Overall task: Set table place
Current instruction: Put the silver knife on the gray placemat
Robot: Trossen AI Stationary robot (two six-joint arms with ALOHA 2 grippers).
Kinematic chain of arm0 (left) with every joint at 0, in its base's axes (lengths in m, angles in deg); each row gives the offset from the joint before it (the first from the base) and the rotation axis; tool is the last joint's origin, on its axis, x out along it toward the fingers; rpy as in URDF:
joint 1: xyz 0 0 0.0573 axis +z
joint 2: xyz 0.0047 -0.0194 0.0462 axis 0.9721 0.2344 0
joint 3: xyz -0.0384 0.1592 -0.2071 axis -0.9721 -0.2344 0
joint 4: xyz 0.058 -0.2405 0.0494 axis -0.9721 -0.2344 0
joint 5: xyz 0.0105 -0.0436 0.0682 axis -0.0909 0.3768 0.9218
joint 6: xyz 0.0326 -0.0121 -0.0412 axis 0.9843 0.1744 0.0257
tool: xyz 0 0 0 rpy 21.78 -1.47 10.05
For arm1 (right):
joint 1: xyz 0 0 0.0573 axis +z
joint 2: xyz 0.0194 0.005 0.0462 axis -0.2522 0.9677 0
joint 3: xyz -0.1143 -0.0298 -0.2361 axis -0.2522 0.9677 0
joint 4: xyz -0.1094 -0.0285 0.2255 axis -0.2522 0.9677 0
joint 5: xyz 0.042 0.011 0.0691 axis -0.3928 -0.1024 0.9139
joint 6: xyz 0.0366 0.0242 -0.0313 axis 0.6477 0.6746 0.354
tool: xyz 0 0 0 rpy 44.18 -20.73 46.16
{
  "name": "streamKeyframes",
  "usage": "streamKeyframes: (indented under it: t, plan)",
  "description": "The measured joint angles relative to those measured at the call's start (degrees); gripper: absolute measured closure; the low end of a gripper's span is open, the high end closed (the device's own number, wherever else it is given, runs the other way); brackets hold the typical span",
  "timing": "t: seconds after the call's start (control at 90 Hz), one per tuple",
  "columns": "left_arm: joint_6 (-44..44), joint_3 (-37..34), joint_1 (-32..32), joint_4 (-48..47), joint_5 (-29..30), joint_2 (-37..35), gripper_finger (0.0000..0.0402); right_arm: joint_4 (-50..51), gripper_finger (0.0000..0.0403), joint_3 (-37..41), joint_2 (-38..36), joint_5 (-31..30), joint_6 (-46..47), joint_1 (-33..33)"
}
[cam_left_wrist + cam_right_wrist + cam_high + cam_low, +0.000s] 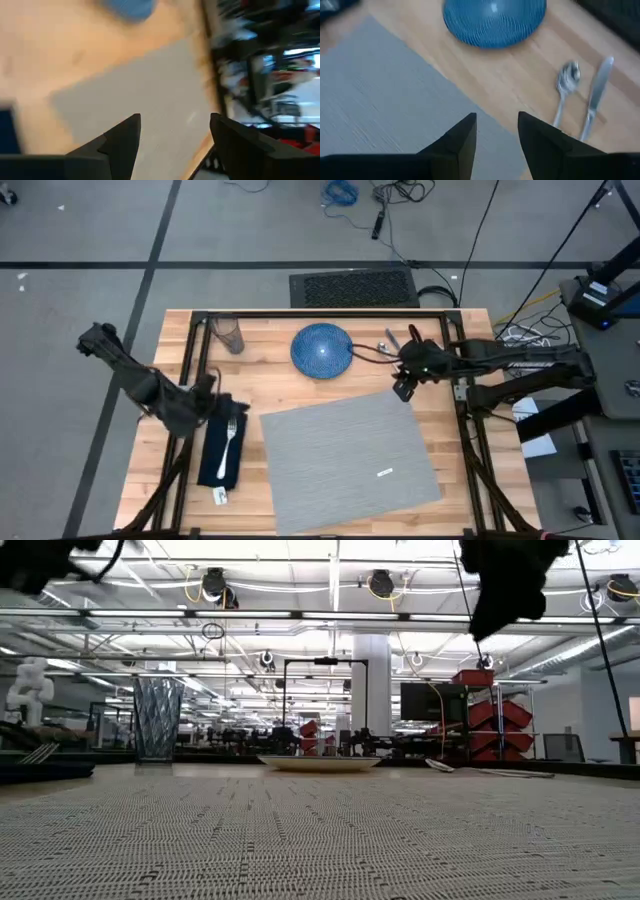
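Both grippers empty, mat down, setting barely begun.

Left gripper [210, 402], fingers apart and holding nothing, hovers beside the napkin [220, 452] bearing the fork [230, 442]; glass [229, 334] and plate [322, 348] sit on the table [270, 385] beyond the bare mat [350, 455]. Right gripper [403, 387], narrowly parted, hangs near spoon [565, 85] and knife [595, 97]. Everything awaits placing.

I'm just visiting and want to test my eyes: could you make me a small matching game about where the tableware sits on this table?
Things:
1. fork
2. blue plate
3. spoon
4. glass

Places:
A. on bare wood beyond the placemat
B. beside the knife
C. far corner on the left arm's side
D. on the navy napkin

Pairs: 1-D, 2-A, 3-B, 4-C
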Motion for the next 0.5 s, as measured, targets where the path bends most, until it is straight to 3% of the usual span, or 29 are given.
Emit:
streamKeyframes:
  t: [0.156, 0.289, 0.389, 0.5]
  plan:
    - [20.71, 5.12, 4.3, 7.14, 5.84, 0.16, 0.0178, -9.43, 0.0273, -3.43, -0.01, -2.7, 0.33, -1.18]
    - [36.41, 6.78, 9.9, 14.59, 6.09, 0.8, 0.0178, -18.99, 0.0273, -4.64, 0.15, -2.84, 0.38, -4.6]
    - [43.2, 6.85, 14.0, 16.74, 3.48, 1.31, 0.0178, -19.96, 0.0275, -4.7, 1.1, -2.75, 3.26, -8.3]
    - [45.05, 6.79, 18.92, 15.66, -2.36, 3.43, 0.0178, -13.8, 0.0284, -4.68, 3.6, -2.58, 6.79, -12.87]
